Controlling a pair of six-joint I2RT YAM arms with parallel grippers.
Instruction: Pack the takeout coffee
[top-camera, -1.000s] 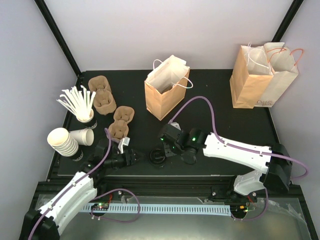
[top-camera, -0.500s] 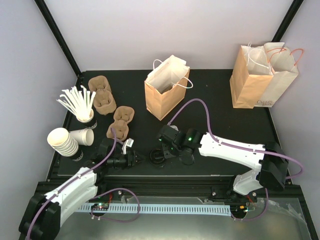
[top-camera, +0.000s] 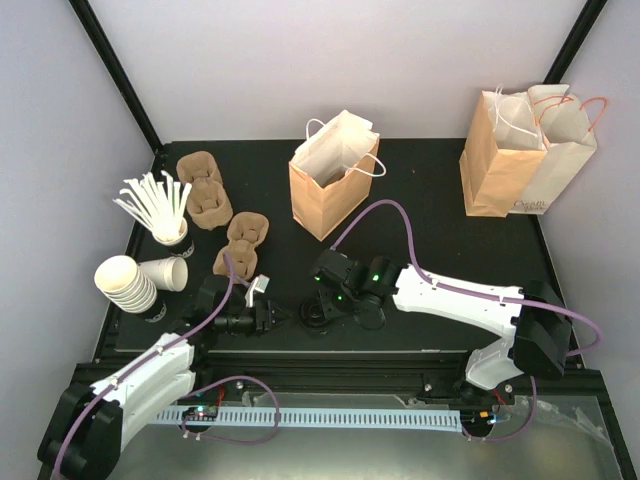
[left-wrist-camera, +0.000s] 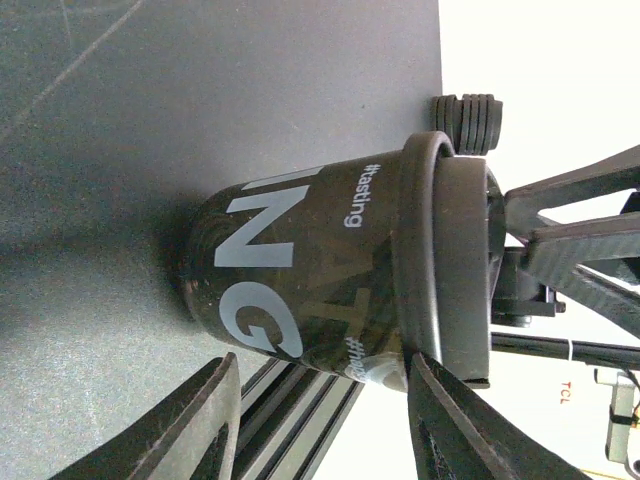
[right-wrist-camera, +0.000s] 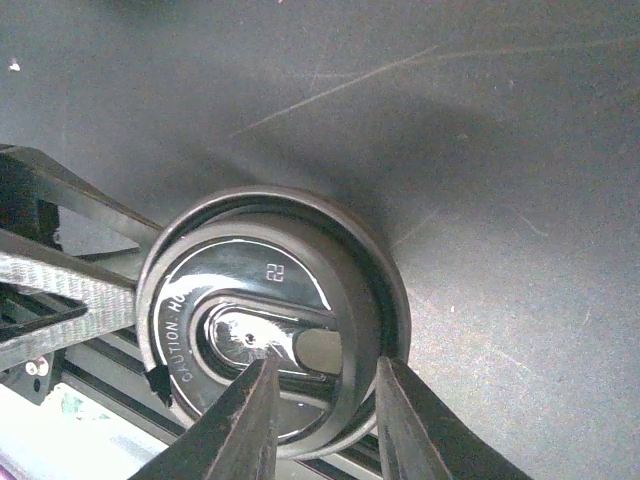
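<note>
Both tools have drawn in on the same cup over the last second, narrowing as they come. The left tool (left-wrist-camera: 323, 362) has slid in from the left at surface height and turned on its side. Its fingers (left-wrist-camera: 190, 420) are apart and stop just short of the cup wall, gripping nothing. The right tool (right-wrist-camera: 328, 368) has moved left and now sits over the near rim of the lid (right-wrist-camera: 270, 320). Only a narrow gap remains between its fingers. I cannot tell whether they already pinch the rim or merely hang above it.

The takeout coffee (top-camera: 317, 315) has not shifted. It stands upright, lid on, close to the front edge of the surface (top-camera: 420, 200), between the two tools.

Judging from this, the reach is done and the grasp is being settled, with the right tool the likelier one to lift. A pinch on the lid alone could pull it off or tip the cup, so the left tool may be there to steady the cup.

The open paper bag (top-camera: 330, 190) stands well behind the cup, and no carrying has begun.
</note>
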